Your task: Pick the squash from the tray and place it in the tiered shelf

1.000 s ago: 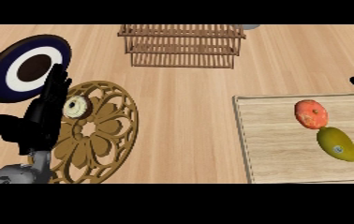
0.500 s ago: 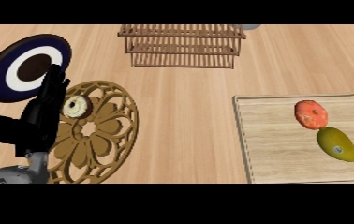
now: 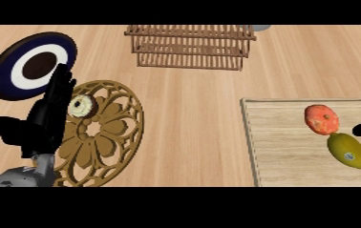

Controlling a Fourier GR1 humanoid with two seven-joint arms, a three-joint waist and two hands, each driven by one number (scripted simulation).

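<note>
Wood across the whole head view: pale tabletop (image 3: 190, 103), slatted tiered shelf (image 3: 190, 46) at the far edge near the middle, light tray (image 3: 282, 141) at the right. Squash (image 3: 345, 150), taken to be the yellow-green oblong piece: lying on the tray, partly cut off by the view's right edge, just beside an orange-red fruit (image 3: 322, 119), well apart from the shelf. Left robot hand (image 3: 46, 117): at the left edge, fingers straight and pointing up, holding nothing, resting over the rim of a round carved trivet (image 3: 106, 131). Small ring-shaped pastry (image 3: 82, 106) on that trivet; blue-and-white plate (image 3: 35, 62) behind it. Right robot hand (image 3: 357, 129): perhaps the dark sliver at the right edge above the squash; too little showing to tell its state.

Looks like the opening step, reach not yet made, squash untouched. Next move calls for bringing the right robot hand over the tray, closing round the squash alone without nudging the orange-red fruit, then lifting and carrying forward and somewhat left to the shelf.
</note>
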